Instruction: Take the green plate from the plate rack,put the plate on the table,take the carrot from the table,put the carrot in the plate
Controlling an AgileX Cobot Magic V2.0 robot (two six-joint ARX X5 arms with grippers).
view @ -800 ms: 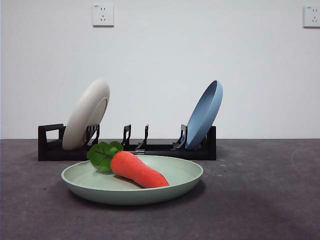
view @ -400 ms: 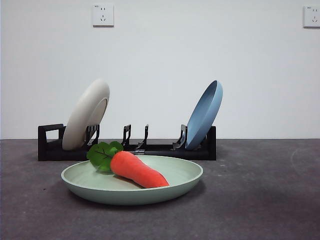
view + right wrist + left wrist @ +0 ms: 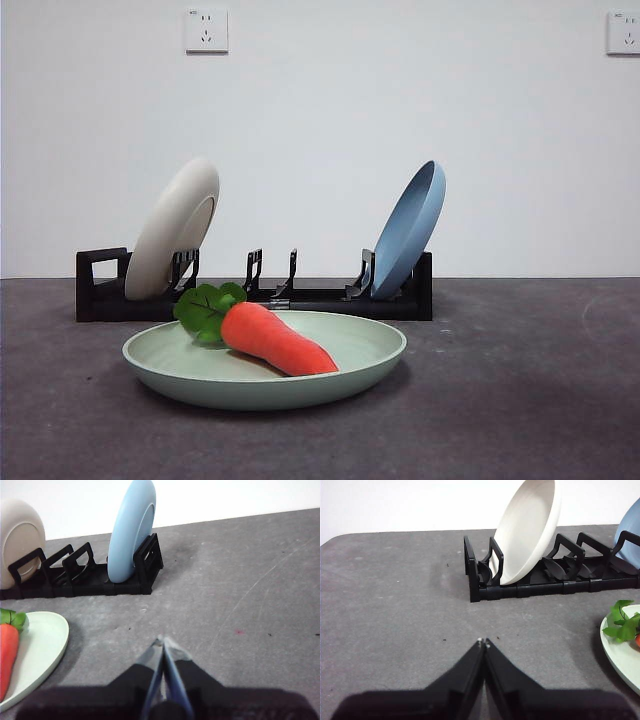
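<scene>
Green plate (image 3: pixel 264 385): lies flat on the tabletop (image 3: pixel 520 400), in front of the plate rack (image 3: pixel 254 297) and apart from it.
Carrot (image 3: pixel 275 338): lies in the green plate, tip toward 4 o'clock, leafy top toward 10 o'clock beside the far rim.
Plate rack: long and low, with its loop handle at the 9 o'clock end.
Rack contents: cream-white plate (image 3: pixel 172 231) leaning in a slot by the handle; blue plate (image 3: pixel 408 230) leaning at the 3 o'clock end; middle slots vacant.
Left gripper (image 3: pixel 483 642): fingers closed on nothing, above bare tabletop, well clear of plate and rack.
Right gripper (image 3: pixel 162 641): fingers closed on nothing, above bare tabletop, at 3 o'clock of the green plate.
Open room: bare tabletop at 3 and 9 o'clock of the plate, and at 6 o'clock.
</scene>
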